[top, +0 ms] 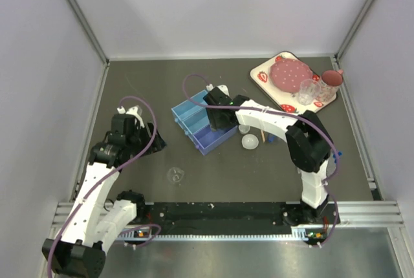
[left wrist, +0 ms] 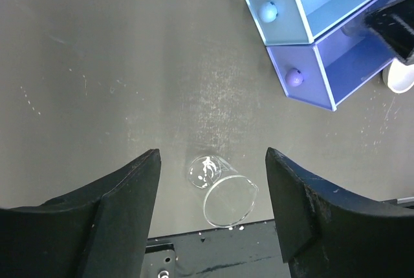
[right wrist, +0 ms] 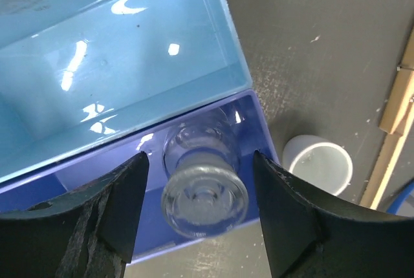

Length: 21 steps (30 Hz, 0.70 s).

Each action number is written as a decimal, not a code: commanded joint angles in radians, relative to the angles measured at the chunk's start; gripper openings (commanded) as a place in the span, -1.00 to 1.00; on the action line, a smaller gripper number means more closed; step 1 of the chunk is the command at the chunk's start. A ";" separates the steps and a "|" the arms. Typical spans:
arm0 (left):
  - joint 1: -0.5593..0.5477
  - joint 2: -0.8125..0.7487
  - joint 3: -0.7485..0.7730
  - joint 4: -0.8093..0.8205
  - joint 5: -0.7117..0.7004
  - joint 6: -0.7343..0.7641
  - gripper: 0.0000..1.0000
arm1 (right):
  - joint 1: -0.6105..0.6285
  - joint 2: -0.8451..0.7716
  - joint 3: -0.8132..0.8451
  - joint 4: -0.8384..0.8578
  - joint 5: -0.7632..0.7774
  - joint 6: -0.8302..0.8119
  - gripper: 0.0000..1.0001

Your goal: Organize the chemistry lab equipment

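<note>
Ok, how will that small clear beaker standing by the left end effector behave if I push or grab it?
The beaker stands upright, so a nudge would probably slide or tip it. It looks like thin clear glass: likely light, slippery and fragile, so close the left end effector gently.

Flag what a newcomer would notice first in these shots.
The blue bins in the middle of the table stand out first, with a small glass piece between the fingers of the right claw over the purple one. Next is a clear beaker standing upright near the front edge, framed by the open left claw but untouched. The strawberry tray sits at the back right.
</note>
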 commanded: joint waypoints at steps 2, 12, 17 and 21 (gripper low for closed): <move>0.002 0.000 0.002 -0.009 0.007 -0.026 0.39 | -0.008 -0.111 0.020 -0.015 0.052 -0.025 0.32; 0.002 0.017 -0.006 -0.036 0.030 -0.049 0.16 | 0.038 -0.214 0.100 -0.117 0.131 -0.054 0.33; 0.001 0.092 -0.007 -0.114 0.069 -0.059 0.09 | 0.055 -0.315 0.071 -0.136 0.142 -0.054 0.35; -0.002 0.102 -0.033 -0.145 0.076 -0.089 0.06 | 0.065 -0.372 0.037 -0.139 0.142 -0.047 0.36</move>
